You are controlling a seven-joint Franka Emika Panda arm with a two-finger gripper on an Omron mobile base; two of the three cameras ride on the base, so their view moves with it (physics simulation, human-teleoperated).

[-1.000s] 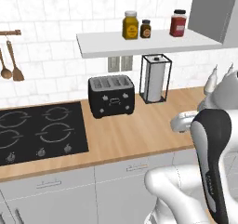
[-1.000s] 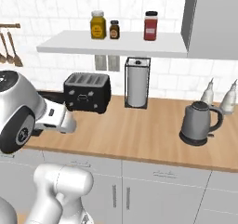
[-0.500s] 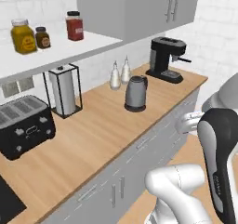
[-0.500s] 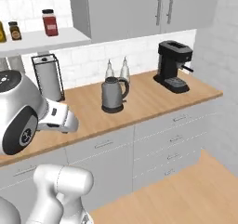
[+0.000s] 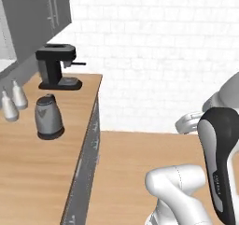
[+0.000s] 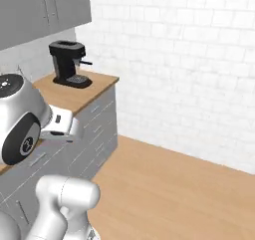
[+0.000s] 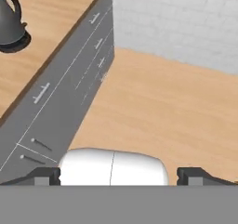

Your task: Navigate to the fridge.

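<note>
The fridge is out of view. My gripper [image 7: 120,175] is open: its two dark fingertips [image 7: 46,175] stand far apart at the bottom of the hand view, with nothing between them. The hand is tucked close to the arm and looks down at the wooden floor [image 7: 162,111] beside the grey drawer fronts [image 7: 60,97].
The wooden counter [image 5: 28,172] ends here, carrying a black coffee machine [image 5: 56,67], a grey kettle [image 5: 48,116] and two small bottles [image 5: 11,100]. Grey upper cabinets [image 5: 37,14] hang above. A white brick wall [image 6: 189,60] closes the far side; open floor [image 6: 174,194] lies to the right.
The whole picture has swung right with the base: toaster, shelf jars and paper-towel holder have left the views, while the counter's end, brick wall and floor have come in. The arm's pose is unchanged.
</note>
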